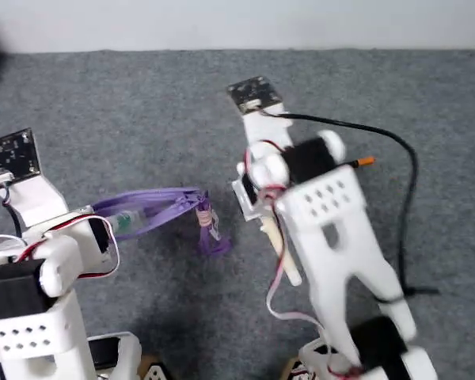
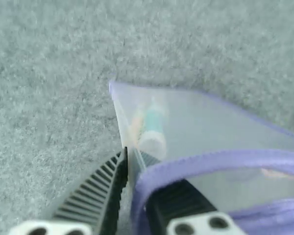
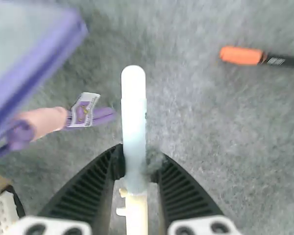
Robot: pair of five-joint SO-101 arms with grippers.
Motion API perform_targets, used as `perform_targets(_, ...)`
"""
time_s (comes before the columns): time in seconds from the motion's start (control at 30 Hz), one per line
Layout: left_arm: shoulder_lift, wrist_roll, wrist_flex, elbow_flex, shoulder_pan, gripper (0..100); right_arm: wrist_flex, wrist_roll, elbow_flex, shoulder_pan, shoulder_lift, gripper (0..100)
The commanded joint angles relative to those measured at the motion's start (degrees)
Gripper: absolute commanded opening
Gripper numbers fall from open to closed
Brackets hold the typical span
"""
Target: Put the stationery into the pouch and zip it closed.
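Note:
A see-through pouch [image 1: 154, 207] with purple trim is held up off the grey mat at its edge, where my left gripper [image 2: 132, 166] is shut on it. Inside the pouch [image 2: 210, 132] lie a teal item with a white cap [image 2: 152, 132] and an orange-tinted one beside it. Its zipper pull [image 1: 210, 229] hangs at the far end with a small tag. My right gripper [image 3: 137, 156] is shut on a white pen [image 3: 133, 122], a short way from the zipper pull [image 3: 85, 115] and apart from the pouch [image 3: 29, 44]. An orange-capped marker [image 3: 245, 55] lies on the mat.
The orange-capped marker [image 1: 364, 161] lies behind the right arm [image 1: 332, 237]. A black cable [image 1: 412, 198] loops down the right side. Grey mat [image 1: 142, 103] stretches back to a pale wall.

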Motion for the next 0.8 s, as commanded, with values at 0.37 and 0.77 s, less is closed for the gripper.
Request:
perform_targets(0.37,0.18,6.24,-4.75,-4.35,0.18,1,-3.56,-0.62,18.02,0.57,-35.03,0.8)
perform_targets(0.77,6.07,10.37,-7.74,-4.7,-0.79,1,-19.56,-5.98,18.2,-0.92,-38.81,0.8)
